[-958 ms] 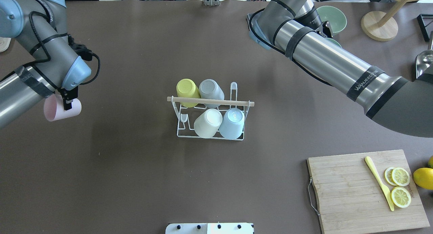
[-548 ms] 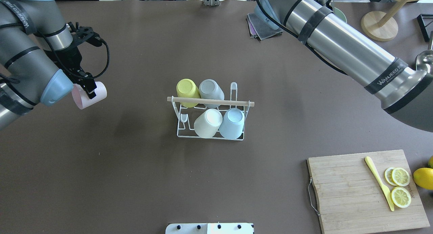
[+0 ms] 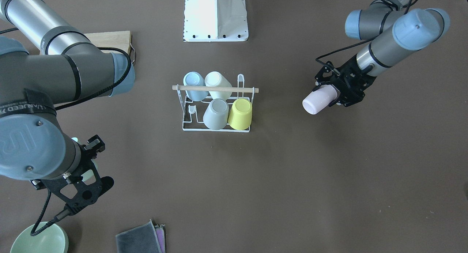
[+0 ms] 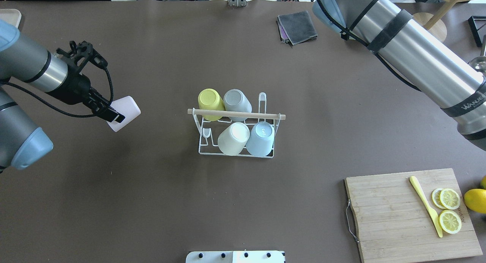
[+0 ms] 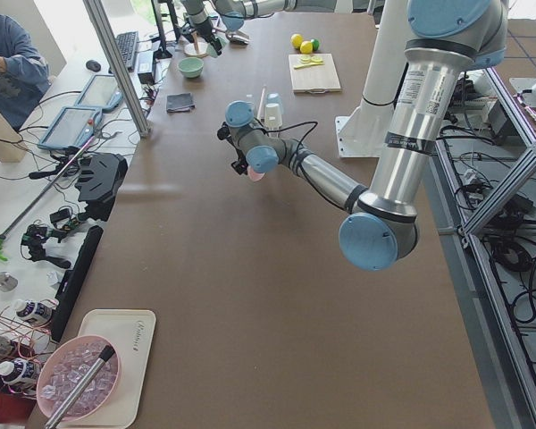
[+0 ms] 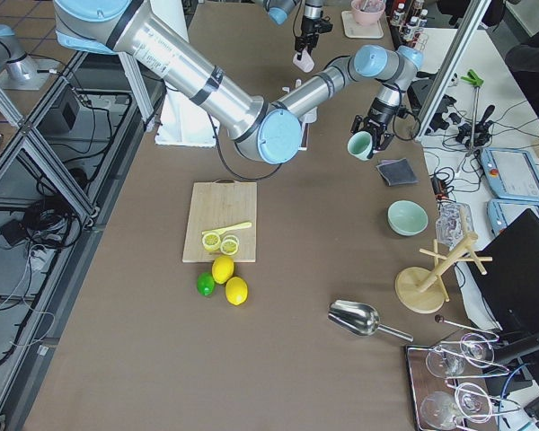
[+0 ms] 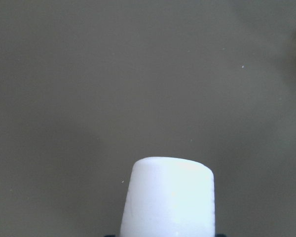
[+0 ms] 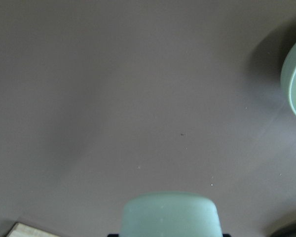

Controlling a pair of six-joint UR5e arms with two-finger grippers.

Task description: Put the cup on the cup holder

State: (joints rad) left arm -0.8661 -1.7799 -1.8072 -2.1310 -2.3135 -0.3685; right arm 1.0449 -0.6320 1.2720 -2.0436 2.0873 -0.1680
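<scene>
Overhead exterior: four cups [image 4: 232, 137] are racked on the white wire cup holder [image 4: 207, 153]; the pale pink cup [image 4: 128, 109], clamped by the left gripper [image 4: 114, 115] at 9 o'clock, is unplaced.

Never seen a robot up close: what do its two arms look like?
Both the left arm and right arm are silver tubes with grey joints, pale blue caps and black bands, one lettered in white. The left end effector and right end effector are black, with black cables.
</scene>
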